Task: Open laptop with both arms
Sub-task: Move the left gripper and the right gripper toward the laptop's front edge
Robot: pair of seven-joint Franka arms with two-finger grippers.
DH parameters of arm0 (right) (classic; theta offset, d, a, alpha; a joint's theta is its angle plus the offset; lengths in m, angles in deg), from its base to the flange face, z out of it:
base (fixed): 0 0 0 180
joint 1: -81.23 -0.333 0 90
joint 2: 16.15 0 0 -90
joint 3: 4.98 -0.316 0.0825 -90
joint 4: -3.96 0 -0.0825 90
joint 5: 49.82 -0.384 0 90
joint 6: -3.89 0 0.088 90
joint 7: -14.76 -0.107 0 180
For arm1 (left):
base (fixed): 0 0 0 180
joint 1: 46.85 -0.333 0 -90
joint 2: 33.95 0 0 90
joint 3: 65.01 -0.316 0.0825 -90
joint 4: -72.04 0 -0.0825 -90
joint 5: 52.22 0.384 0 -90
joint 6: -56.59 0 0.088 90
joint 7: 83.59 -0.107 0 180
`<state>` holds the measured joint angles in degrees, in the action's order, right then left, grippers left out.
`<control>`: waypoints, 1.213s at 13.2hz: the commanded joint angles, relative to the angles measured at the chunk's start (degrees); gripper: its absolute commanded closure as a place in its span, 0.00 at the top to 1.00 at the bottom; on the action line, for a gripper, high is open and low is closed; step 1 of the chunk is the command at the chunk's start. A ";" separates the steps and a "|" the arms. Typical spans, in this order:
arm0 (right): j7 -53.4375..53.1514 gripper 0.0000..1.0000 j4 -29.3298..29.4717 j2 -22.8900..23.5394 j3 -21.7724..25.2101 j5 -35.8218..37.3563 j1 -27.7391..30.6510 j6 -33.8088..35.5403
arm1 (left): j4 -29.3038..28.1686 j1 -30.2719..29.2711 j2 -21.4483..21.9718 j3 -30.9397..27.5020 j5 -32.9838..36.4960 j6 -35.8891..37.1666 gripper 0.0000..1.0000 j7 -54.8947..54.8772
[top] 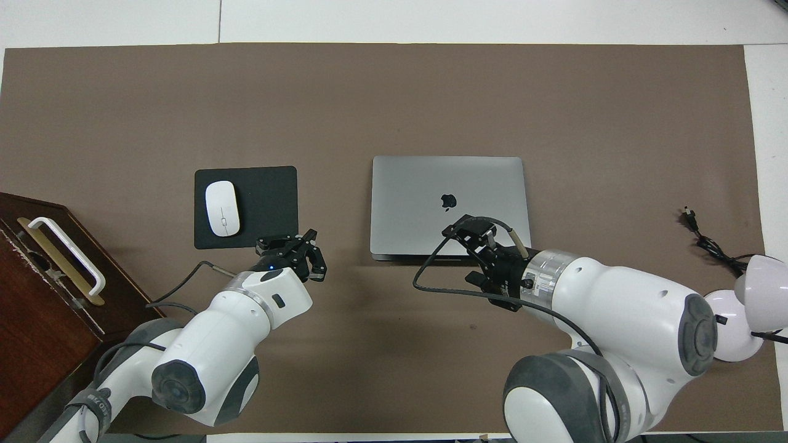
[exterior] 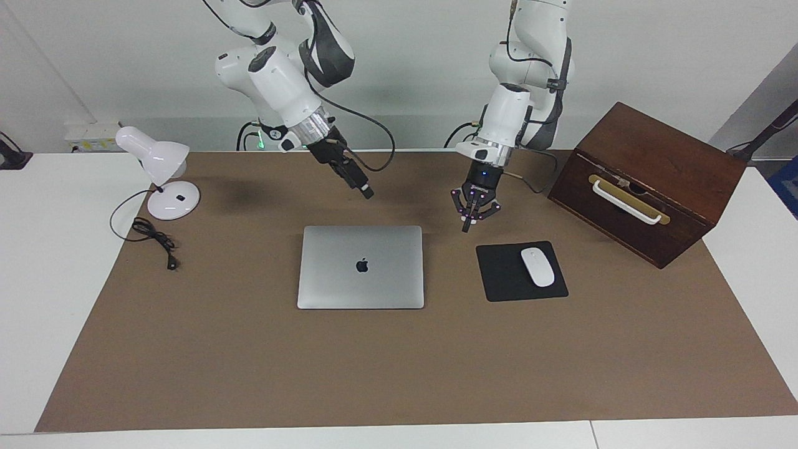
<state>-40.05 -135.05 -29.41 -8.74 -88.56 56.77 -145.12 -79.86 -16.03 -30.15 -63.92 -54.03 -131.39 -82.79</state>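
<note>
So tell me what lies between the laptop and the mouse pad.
Nothing lies on it: in the facing view only bare brown mat separates the laptop from the mouse pad. The left gripper hangs above that strip's robot-side end.

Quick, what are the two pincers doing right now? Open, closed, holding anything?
Left pincer: closed, holding nothing, up over the mat beside the laptop.
Right pincer: open, holding nothing.
</note>
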 commanded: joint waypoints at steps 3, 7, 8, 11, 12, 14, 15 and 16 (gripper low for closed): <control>4.61 1.00 -3.99 0.86 0.33 -1.51 0.47 -2.77 | -1.20 3.72 -1.06 -1.00 0.84 -4.31 0.00 0.26; 5.42 1.00 -4.17 2.53 0.51 -1.51 0.91 -4.17 | -1.20 5.22 -6.42 -1.00 0.75 -12.67 0.00 0.26; 6.03 1.00 -4.17 3.14 0.51 -1.51 0.91 -4.70 | -1.20 5.40 -7.30 -1.00 0.75 -12.67 0.00 0.26; 6.91 1.00 -4.08 5.25 0.51 -1.60 0.91 -6.63 | -0.59 7.06 -8.80 -1.00 0.75 -12.67 0.00 0.17; 7.08 1.00 -3.99 5.87 0.51 -1.60 0.91 -7.16 | -0.33 7.59 -9.15 -1.18 0.75 -12.67 0.00 -0.18; 7.78 1.00 -3.99 7.01 0.51 -1.60 0.91 -8.04 | 0.55 8.38 -10.12 -1.18 1.10 -12.67 0.00 -2.54; 8.14 1.00 -3.99 7.62 0.51 -1.60 0.91 -9.00 | 0.73 8.47 -11.34 -1.18 1.10 -12.67 0.00 -4.12; 8.23 1.00 -3.91 8.07 0.51 -1.60 0.91 -9.27 | 1.16 8.74 -11.61 -1.18 1.10 -12.67 0.00 -4.22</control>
<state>-34.45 -138.83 -22.23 -7.92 -88.56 57.11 -152.76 -80.12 -8.69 -39.52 -63.98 -53.63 -142.72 -85.37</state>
